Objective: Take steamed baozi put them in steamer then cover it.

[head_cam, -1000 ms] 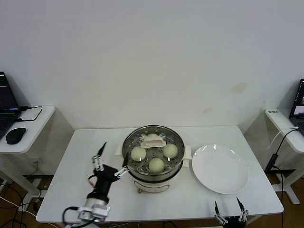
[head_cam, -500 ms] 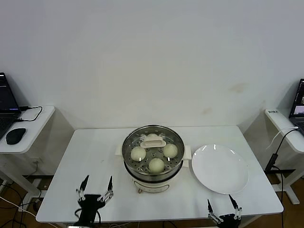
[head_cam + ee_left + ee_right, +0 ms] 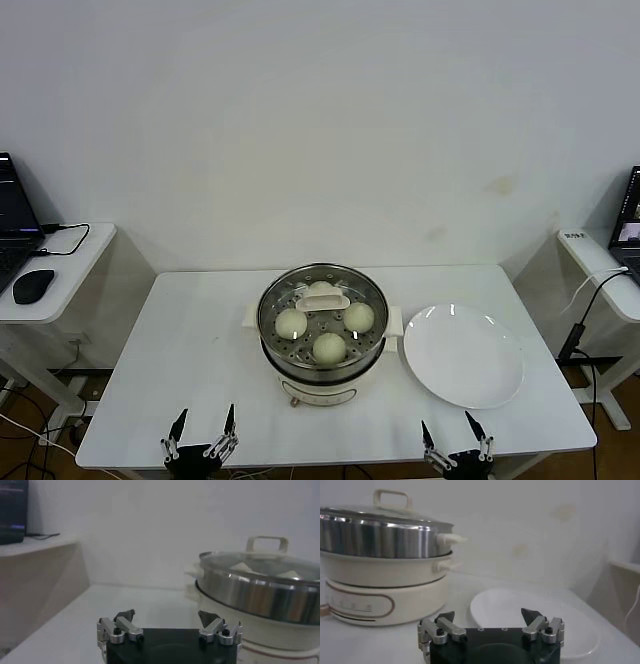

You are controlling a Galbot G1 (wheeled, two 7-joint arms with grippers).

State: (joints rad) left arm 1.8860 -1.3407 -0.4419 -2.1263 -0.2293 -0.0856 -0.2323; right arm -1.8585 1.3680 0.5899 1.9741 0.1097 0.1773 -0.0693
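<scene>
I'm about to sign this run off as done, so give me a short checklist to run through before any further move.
1. Baozi in the steamer: three seen through the glass, a fourth cannot tell.
2. Cover seated on the steamer: ok.
3. Plate empty of buns: ok.
4. Left gripper open, holding nothing, at the table's near edge: ok.
5. Right gripper open, holding nothing, at the near edge: ok.

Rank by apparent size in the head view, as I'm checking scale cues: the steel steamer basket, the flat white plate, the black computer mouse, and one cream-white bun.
1. Round shiny steel steamer basket and flat white plate: look alike, not ranked.
2. Black computer mouse.
3. Cream-white round bun, only slightly smaller; the mouse lies farther off, so unsure.
</scene>
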